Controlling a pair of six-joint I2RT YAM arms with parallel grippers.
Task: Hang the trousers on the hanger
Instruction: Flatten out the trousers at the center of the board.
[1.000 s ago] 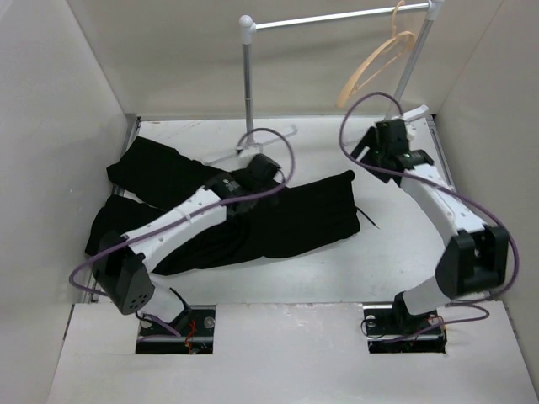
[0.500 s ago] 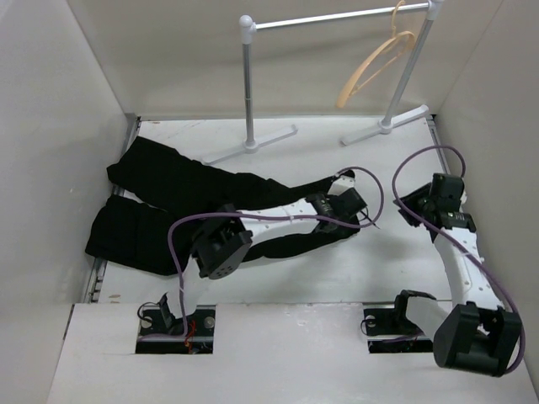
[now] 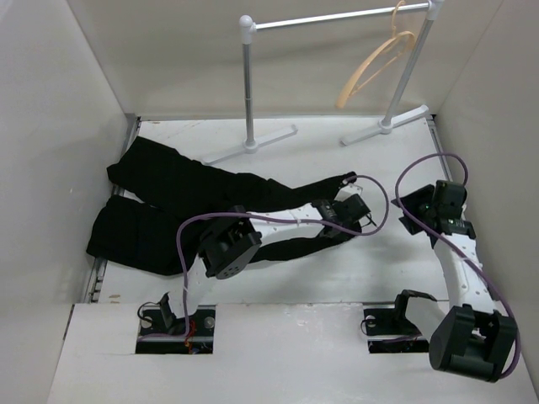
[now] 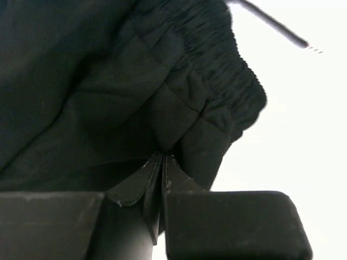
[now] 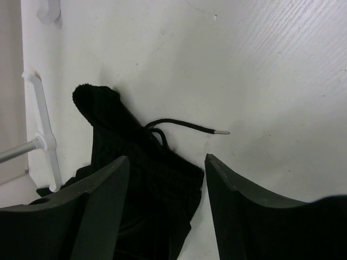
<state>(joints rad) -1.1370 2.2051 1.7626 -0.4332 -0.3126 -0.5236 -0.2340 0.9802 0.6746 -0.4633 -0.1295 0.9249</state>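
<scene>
A: What is the left gripper (image 4: 162, 157) doing?
B: Its jaws are pressed together with a fold of the trousers (image 4: 108, 81) pinched between them, just beside the gathered waistband (image 4: 222, 70).
A: And the right gripper (image 5: 167, 158)?
B: Its jaws stand apart with nothing between them. It sits on the right of the waistband end, and its own camera shows the black cloth low between the two fingers. I cannot tell whether it touches the cloth.
A: Where do the trousers lie?
B: On the white table (image 3: 337, 269). The legs run off to the far left and the waistband end is near the middle, under the left arm. A thin black drawstring (image 5: 184, 125) trails from the waistband onto the bare table.
A: And the hanger (image 3: 375, 63)?
B: It hangs tilted by its hook from the rail of the white rack (image 3: 248, 76), at the far right and well apart from the trousers and both grippers
</scene>
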